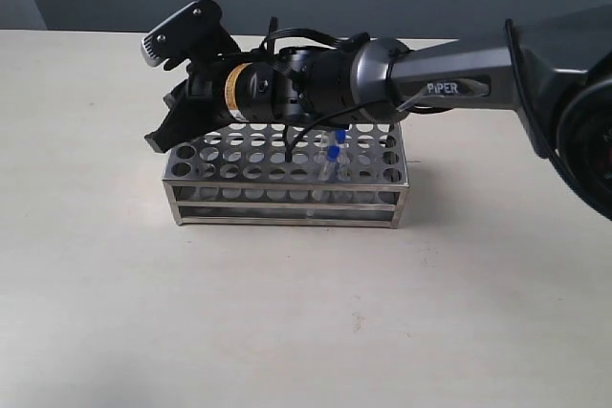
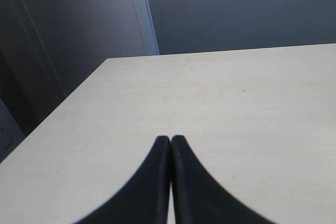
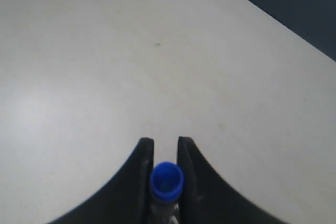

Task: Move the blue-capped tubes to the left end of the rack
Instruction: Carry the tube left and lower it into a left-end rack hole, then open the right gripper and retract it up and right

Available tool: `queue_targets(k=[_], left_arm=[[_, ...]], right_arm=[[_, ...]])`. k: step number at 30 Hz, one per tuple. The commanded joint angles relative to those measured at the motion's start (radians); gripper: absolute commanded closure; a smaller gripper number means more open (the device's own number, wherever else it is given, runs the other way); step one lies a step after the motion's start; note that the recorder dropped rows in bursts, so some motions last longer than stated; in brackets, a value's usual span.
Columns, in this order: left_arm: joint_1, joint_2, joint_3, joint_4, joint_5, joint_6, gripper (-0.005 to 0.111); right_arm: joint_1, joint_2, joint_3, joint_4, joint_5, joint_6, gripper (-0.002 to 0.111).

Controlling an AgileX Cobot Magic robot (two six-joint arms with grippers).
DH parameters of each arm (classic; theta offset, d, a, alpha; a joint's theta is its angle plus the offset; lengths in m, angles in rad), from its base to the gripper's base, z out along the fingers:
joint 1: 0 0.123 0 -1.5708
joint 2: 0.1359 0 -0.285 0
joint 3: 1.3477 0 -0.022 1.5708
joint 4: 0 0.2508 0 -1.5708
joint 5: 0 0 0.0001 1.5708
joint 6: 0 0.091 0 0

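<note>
Extending across from the right of the exterior view to hover above the left end of a rectangular shiny steel test-tube rack (image 1: 287, 209) with rows of round holes: dark right gripper (image 1: 164, 136), sloping down toward the left-hand holes. Pinched between its narrowly spaced fingers (image 3: 143, 156), close to the palm: one slender clear tube with a bright blue cap (image 3: 167, 182). Seen almost cap-on from the wrist, so long axis probably running toward that camera rather than across the fingers; hidden behind the gripper in the exterior view. Likely already about upright at a left-end hole, ready to be released.

Standing in holes right of the rack's middle, toward the front: two more blue-capped tubes (image 1: 332, 154), just beside each other. No others visible.

Pressed together with nothing between, above bare pale table (image 2: 236, 103), rack out of its view: left gripper (image 2: 170, 141). Plainly nearer the job: right arm (image 1: 449, 74).
</note>
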Motion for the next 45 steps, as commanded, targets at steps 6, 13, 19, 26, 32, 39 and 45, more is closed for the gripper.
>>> queue_targets(k=[6,13,19,26,32,39,45], left_arm=[[-0.003,-0.005,-0.003,0.003,-0.005,-0.004,0.106],[-0.003,-0.005,-0.003,0.003,-0.005,-0.004,0.106],[-0.003,-0.005,-0.003,0.003,-0.005,-0.004,0.106],[-0.003,-0.005,-0.003,0.003,-0.005,-0.004,0.106],[-0.003,-0.005,-0.003,0.003,-0.005,-0.004,0.106],[-0.003,-0.005,-0.003,0.003,-0.005,-0.004,0.106],[-0.003,-0.005,-0.003,0.003,-0.005,-0.004,0.106]], right_arm=[[0.005,-0.005,-0.008,-0.001,0.049,0.022,0.109],[0.005,-0.005,-0.008,-0.001,0.049,0.033,0.104],[0.005,-0.005,-0.008,-0.001,0.049,0.052,0.076],[0.005,-0.018,-0.008,-0.001,0.083,0.054,0.075],[0.003,-0.128,-0.008,-0.006,0.282,0.049,0.075],[0.003,-0.352,-0.008,-0.064,0.479,0.049,0.075],[0.003,-0.535,-0.008,-0.062,0.555,0.049,0.075]])
